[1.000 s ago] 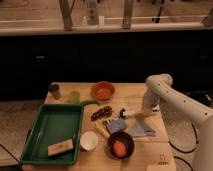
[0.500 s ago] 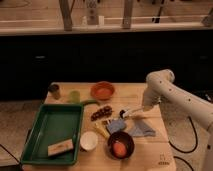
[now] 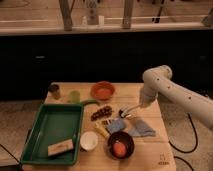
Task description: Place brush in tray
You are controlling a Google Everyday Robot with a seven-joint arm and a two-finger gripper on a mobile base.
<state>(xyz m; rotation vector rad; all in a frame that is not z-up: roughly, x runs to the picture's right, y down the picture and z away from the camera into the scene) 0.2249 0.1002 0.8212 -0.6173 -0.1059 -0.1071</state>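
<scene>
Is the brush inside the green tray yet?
Out: the brush is at the gripper, well right of the tray, which holds only a tan block.

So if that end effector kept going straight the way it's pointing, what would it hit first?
Either the brush or the table top below the end effector, which points almost straight down. Depth is unclear, so I can't tell whether it would touch the brush or bare wood beside it.

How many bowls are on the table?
3: an orange bowl at the back, a white bowl beside the tray, a dark bowl in front. The pincer is low behind the dark bowl.
</scene>
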